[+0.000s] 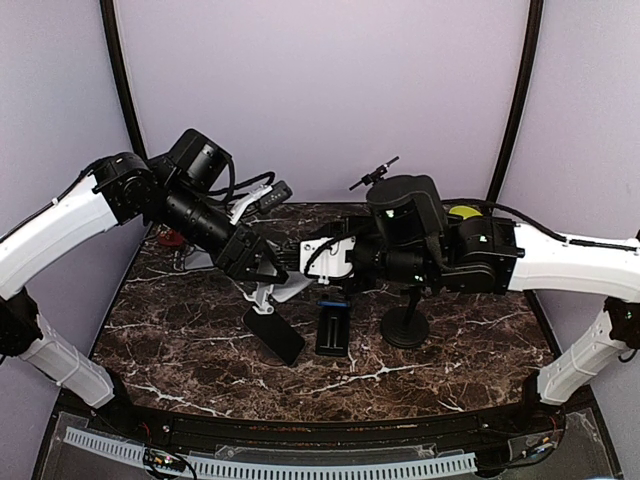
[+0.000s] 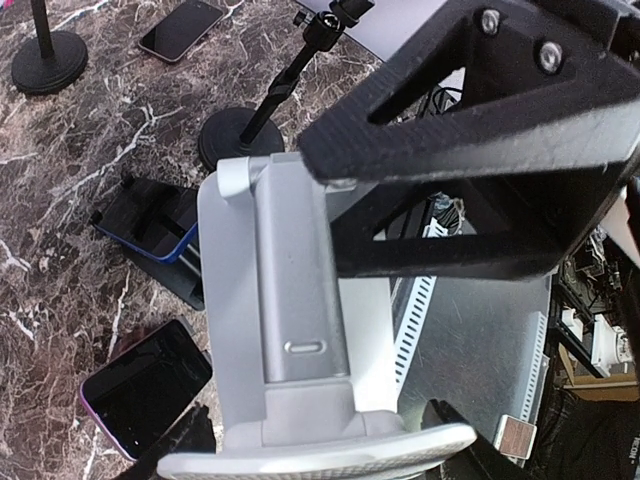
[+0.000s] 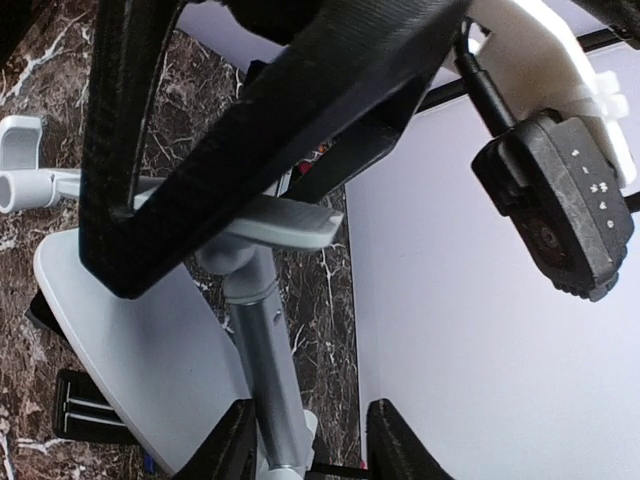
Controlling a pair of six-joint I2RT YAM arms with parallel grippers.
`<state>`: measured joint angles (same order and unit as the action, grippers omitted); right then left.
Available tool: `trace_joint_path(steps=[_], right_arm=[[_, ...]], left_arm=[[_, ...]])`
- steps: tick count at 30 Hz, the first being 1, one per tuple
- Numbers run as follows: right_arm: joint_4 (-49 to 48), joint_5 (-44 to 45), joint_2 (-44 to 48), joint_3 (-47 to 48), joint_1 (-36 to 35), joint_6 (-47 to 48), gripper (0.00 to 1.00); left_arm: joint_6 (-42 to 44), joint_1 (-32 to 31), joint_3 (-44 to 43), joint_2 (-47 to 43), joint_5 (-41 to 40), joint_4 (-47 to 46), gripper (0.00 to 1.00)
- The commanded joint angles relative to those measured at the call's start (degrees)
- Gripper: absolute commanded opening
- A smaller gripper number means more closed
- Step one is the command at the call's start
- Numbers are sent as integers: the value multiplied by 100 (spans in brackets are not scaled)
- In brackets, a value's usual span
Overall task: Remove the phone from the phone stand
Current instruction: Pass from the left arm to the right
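The grey phone stand (image 1: 268, 292) is tilted over the table's middle. My left gripper (image 1: 262, 270) is shut on it: in the left wrist view the stand's (image 2: 290, 300) curved lip spans my left gripper (image 2: 330, 452) from finger to finger. My right gripper (image 3: 315, 445) is open, with the stand's pole (image 3: 262, 370) against its left finger and a gap to the other. A dark phone (image 1: 275, 334) with a purple edge (image 2: 145, 385) lies on the marble just below the stand.
A blue-edged phone rests in a black holder (image 1: 333, 326) next to a black round-based stand (image 1: 405, 325). The left wrist view shows another phone (image 2: 180, 28) and a second round base (image 2: 48, 62). A red object (image 1: 172, 238) sits at the back left.
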<state>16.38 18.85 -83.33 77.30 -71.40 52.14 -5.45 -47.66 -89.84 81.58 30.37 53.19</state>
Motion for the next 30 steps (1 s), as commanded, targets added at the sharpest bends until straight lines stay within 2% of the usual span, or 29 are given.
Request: trace_joint_path(steps=[1,6,8,10,12,16,18,22,30], right_arm=[[217,-380,263,83,151,-606,41],[123,-389,396,85,167,-1130,45],[-128,-213,493,14,211,-1586,51],[-382,83,601,-28,248,-2053,62],[-668,445,712,-8,333,-2770,66],[-991,576,929,-8,583,-4463,66],[-1049,589,1001,-45,707,-5228,61],[-1458,102,1181,-297,875,-6500,60],[-1779,-364,924,-119,881,-7511,60]], left_arm=[[261,-68,-12,-456,87,-613,36],[348,-72,60,-488,-323,-843,36],[389,-77,137,-523,-551,-974,36],[421,-77,208,-563,-782,-1094,35],[427,-77,296,-626,-1124,-1274,35],[430,-77,542,-840,-1736,-1758,35],[419,-77,608,-911,-1914,-1956,35],[437,-86,687,-1057,-2183,-2327,35],[393,-111,563,-1125,-2425,-3212,35]])
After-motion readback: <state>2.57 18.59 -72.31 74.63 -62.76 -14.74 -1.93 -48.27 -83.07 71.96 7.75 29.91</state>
